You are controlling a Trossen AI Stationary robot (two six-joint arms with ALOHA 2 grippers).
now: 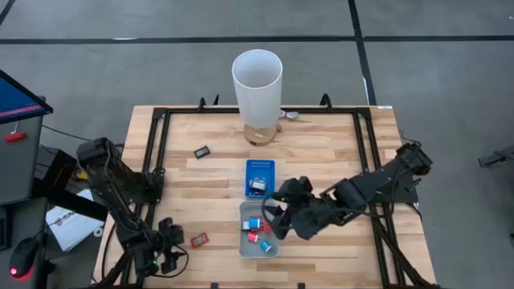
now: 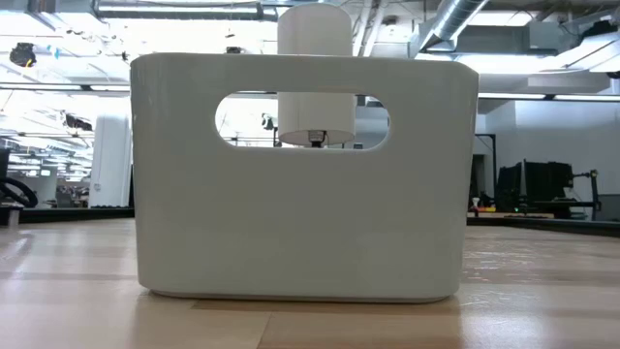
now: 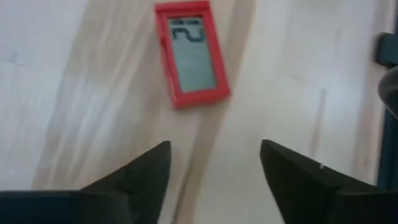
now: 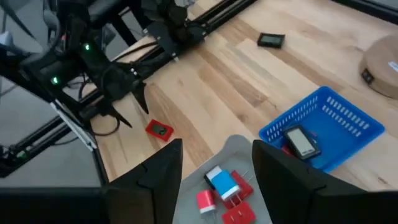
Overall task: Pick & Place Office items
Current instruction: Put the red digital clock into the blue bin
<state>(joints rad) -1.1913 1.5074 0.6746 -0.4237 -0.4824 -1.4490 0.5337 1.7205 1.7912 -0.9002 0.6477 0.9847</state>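
So the left claw (image 1: 175,258) is down at the near-left corner of the wooden surface (image 1: 321,152), fingers spread apart with nothing between them. A red item (image 3: 191,54) with a light grey screen lies flat on the wood just beside it, a bit toward the middle, not touching the fingers.

The right claw (image 1: 273,218) hangs over the grey tray (image 1: 245,249) near the middle, at the near side. Its fingers stand partly open and look empty. In that tray sit a handful of little pieces: red ones (image 4: 206,200) and a blue and white one (image 4: 222,181), all bunched together.

Right behind the grey tray is the blue tray (image 1: 260,169), with a small item with a light face (image 4: 301,142) lying inside it. Farther back and to the left, a black item (image 1: 201,151) lies alone on the wood. The tall white cylinder (image 1: 257,87) stands at the far edge, middle. From table height, a big white bin (image 2: 300,174) with a handle cutout blocks nearly everything.
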